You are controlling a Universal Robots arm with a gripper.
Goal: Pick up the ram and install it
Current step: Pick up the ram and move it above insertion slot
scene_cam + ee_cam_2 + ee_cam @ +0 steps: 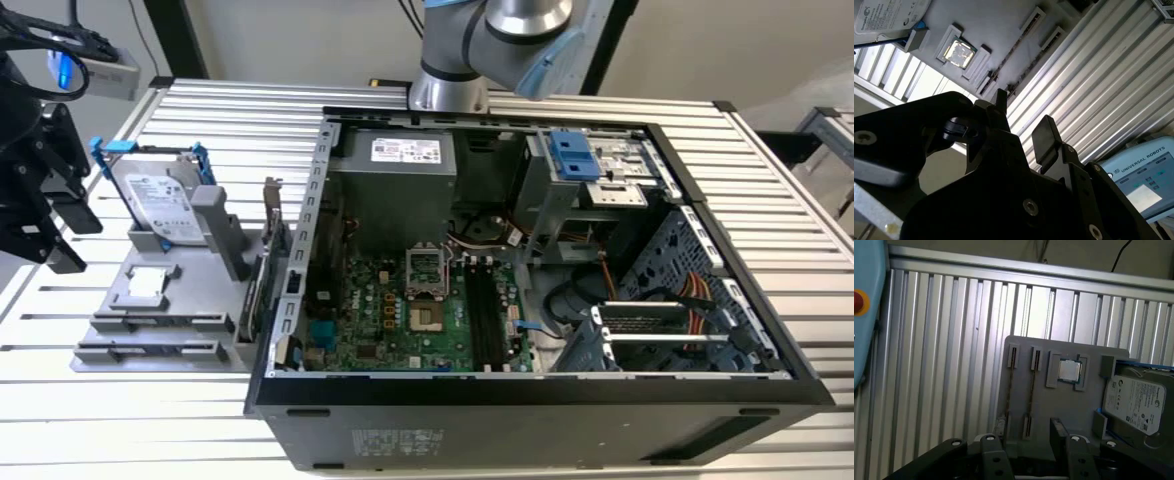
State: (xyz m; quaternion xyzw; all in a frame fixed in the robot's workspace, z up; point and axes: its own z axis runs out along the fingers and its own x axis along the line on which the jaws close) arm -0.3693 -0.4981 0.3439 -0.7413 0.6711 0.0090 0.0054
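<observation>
The fingers (990,450) are apart and hold nothing. The gripper (1024,437) is near the gray holder (1074,405) on the tabletop (944,365), at the far left of the exterior view. The ram (1032,390) stands on edge in a holder slot, just beside a second stick (1010,390). The open case (534,420) is in the middle.

Silver ribbed aluminium worktable (787,250) of long parallel slats, catching bright, even light along its ridges. Behind it, plain pale grey wall (307,40), crossed by a dark post (180,40) toward the exterior view's left. Past the table's raised edge in the first wrist view, a dull grey-brown surface (1004,250), floor or wall hard to tell. At the exterior view's right, a second slatted metal frame (830,128) standing just off the table's corner.
</observation>
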